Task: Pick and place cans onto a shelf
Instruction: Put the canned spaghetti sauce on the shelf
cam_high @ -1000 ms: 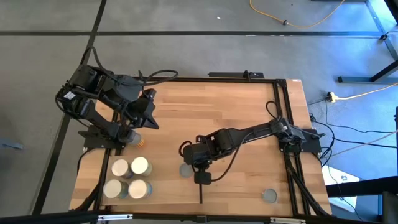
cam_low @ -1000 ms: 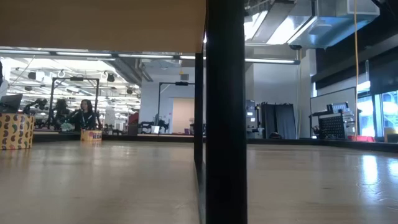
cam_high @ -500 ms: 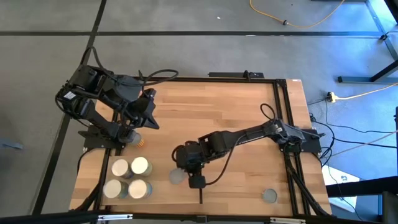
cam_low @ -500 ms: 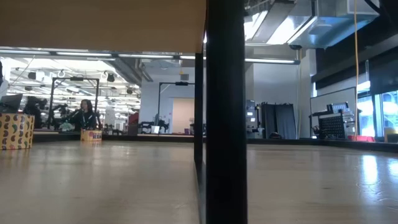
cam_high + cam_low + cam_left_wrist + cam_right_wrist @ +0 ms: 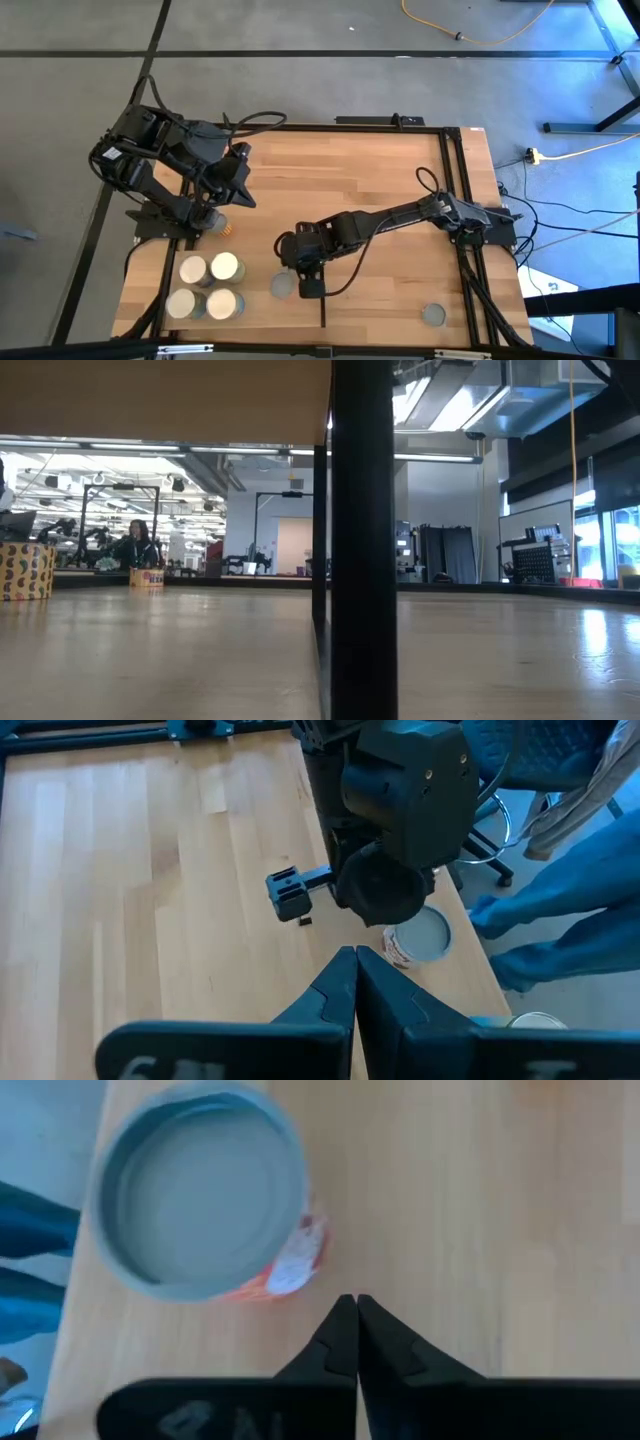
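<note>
A grey-topped can (image 5: 283, 285) with an orange and white label (image 5: 285, 1275) stands upright on the pale shelf panel (image 5: 262, 312), left of its thin black strip (image 5: 323, 312). My right gripper (image 5: 298, 268) points down just beside this can, fingers shut (image 5: 354, 1308). Several cream-topped cans (image 5: 208, 285) stand together on the panel's left part. Another can (image 5: 215, 222) stands near my left arm's base. My left gripper (image 5: 246, 198) hovers shut (image 5: 355, 960) over the table's left side and holds nothing. My right gripper's shut fingertips (image 5: 345, 1315) stand close beside the grey-topped can's labelled side (image 5: 300, 1270), coming from above and pointing down. I cannot tell whether they touch it. The can stands upright on its base.
A lone grey-topped can (image 5: 433, 315) stands near the table's near right corner. Black frame rails (image 5: 450, 180) run along the table's edges. In the low view a thick black post (image 5: 362, 540) fills the middle. A person in blue (image 5: 580, 920) shows beyond the table's near edge.
My right gripper has gone toward the table's left and near edges. The grey-topped can has slid the same way beside it, staying upright. In the last half second both have moved only slowly.
</note>
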You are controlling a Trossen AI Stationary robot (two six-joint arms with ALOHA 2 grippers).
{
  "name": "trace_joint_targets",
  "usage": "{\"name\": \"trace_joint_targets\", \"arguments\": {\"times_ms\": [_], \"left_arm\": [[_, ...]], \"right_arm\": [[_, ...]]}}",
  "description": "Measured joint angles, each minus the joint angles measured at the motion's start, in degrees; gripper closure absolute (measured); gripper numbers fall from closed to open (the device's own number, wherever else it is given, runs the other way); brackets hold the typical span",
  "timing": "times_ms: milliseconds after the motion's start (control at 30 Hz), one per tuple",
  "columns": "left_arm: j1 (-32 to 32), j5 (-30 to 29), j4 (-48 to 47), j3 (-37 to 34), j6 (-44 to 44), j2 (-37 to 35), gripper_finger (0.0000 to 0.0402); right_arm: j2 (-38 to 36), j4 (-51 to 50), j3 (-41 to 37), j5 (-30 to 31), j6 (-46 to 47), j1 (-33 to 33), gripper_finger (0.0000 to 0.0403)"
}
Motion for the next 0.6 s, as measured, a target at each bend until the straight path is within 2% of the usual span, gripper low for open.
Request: {"name": "trace_joint_targets", "arguments": {"times_ms": [200, 433, 600], "left_arm": [[0.0, 0.0, 0.0, 0.0, 0.0, 0.0, 0.0401], [0.0, 0.0, 0.0, 0.0, 0.1, 0.0, 0.0401], [0.0, 0.0, 0.0, 0.0, 0.1, 0.0, 0.0401]], "right_arm": [[0.1, 3.1, 0.0, -0.1, -1.2, -0.1, 0.0402], [2.2, 5.5, 0.0, -8.2, -3.0, -0.5, 0.0402], [2.4, 7.6, 0.0, -9.4, -5.7, -0.7, 0.0402]]}}
